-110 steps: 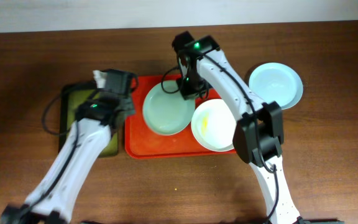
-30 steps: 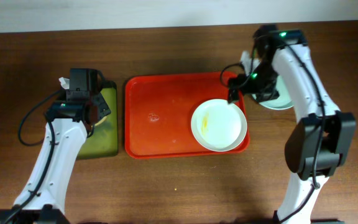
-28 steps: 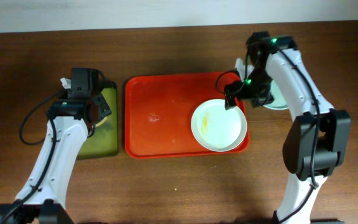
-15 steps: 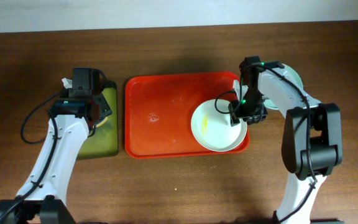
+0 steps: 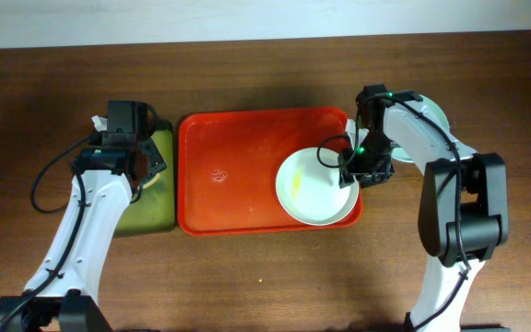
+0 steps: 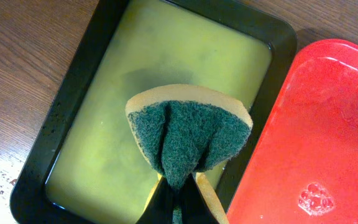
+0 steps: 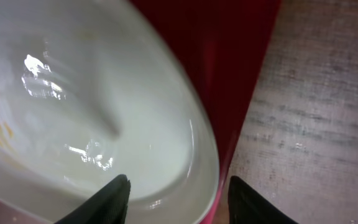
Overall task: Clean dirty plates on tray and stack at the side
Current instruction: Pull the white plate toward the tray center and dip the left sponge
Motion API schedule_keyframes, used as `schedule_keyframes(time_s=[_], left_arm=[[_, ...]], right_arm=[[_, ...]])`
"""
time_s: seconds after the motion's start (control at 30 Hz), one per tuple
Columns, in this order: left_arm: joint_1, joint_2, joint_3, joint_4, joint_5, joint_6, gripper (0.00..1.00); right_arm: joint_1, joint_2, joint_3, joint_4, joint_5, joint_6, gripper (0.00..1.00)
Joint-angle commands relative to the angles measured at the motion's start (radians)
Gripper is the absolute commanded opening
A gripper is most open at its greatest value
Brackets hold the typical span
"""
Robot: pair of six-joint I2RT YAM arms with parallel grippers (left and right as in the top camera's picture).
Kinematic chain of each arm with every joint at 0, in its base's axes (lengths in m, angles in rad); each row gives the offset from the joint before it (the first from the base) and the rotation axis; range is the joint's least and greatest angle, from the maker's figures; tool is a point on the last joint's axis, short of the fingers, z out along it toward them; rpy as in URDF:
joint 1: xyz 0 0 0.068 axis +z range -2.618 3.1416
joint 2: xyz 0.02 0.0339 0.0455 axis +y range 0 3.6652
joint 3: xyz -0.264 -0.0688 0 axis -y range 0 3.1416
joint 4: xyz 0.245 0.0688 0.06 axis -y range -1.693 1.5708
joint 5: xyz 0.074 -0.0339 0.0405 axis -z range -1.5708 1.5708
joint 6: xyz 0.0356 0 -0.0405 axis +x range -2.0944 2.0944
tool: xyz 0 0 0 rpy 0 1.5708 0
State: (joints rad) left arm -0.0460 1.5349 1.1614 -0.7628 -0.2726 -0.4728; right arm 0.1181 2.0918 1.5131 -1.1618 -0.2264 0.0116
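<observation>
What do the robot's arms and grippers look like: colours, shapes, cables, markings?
Both the left arm and right arm have white links, black joints and looping black cables, with a small green light near each wrist. The fingers are black and tapered.

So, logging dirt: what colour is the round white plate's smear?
The smear is yellow; overhead view shows it best.

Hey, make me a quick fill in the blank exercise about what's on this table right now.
The left gripper holds a folded sponge whose scrubbing face is ___.
The white plate lies on a tray coloured ___.
The smear on that plate is ___.
The right gripper straddles the plate's rim with its fingers ___ (open/shut).
Missing words: green, red, yellow, open.
</observation>
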Motion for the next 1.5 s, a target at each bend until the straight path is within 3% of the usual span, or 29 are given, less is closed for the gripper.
schedule_keyframes(time_s=[0.0, 0.07, 0.1, 0.5, 0.77, 0.9, 1.0, 1.07, 1.13, 1.17, 1.23, 1.27, 1.47], left_arm=[[0.005, 0.004, -0.002, 0.002, 0.001, -0.012, 0.0], [0.005, 0.004, -0.002, 0.002, 0.001, -0.012, 0.0], [0.005, 0.004, -0.002, 0.002, 0.001, -0.012, 0.0], [0.005, 0.004, -0.002, -0.002, 0.001, -0.012, 0.0], [0.005, 0.004, -0.002, -0.002, 0.008, -0.012, 0.0], [0.005, 0.004, -0.002, -0.002, 0.008, -0.011, 0.0], [0.005, 0.004, -0.002, -0.001, 0.008, -0.012, 0.0], [0.005, 0.004, -0.002, -0.002, 0.008, -0.012, 0.0], [0.005, 0.004, -0.002, -0.001, 0.025, -0.011, 0.0], [0.005, 0.004, -0.002, 0.001, 0.051, -0.003, 0.0], [0.005, 0.004, -0.002, 0.019, 0.123, 0.056, 0.0], [0.005, 0.004, -0.002, 0.022, 0.137, 0.056, 0.0], [-0.008, 0.004, -0.003, 0.051, 0.296, 0.056, 0.0]], right_arm=[[0.005, -0.004, 0.063, -0.044, 0.006, 0.016, 0.53], [0.006, -0.004, 0.069, -0.057, 0.001, 0.023, 0.52], [0.007, -0.004, 0.066, -0.058, 0.002, 0.023, 0.46], [0.01, -0.004, -0.005, 0.0, -0.068, 0.023, 0.46], [0.161, -0.003, -0.005, 0.139, -0.118, 0.138, 0.45], [0.21, 0.039, -0.012, 0.198, 0.09, 0.208, 0.46], [0.207, 0.089, -0.012, 0.198, 0.085, 0.209, 0.46], [0.207, 0.097, -0.012, 0.198, 0.031, 0.211, 0.66], [0.208, 0.097, -0.012, 0.202, -0.01, 0.211, 0.99], [0.209, 0.097, -0.012, 0.203, -0.009, 0.202, 0.99], [0.209, 0.106, -0.012, 0.212, -0.006, 0.185, 0.2], [0.209, 0.112, -0.012, 0.215, -0.006, 0.187, 0.04], [0.236, 0.123, -0.018, 0.379, -0.092, 0.296, 0.04]])
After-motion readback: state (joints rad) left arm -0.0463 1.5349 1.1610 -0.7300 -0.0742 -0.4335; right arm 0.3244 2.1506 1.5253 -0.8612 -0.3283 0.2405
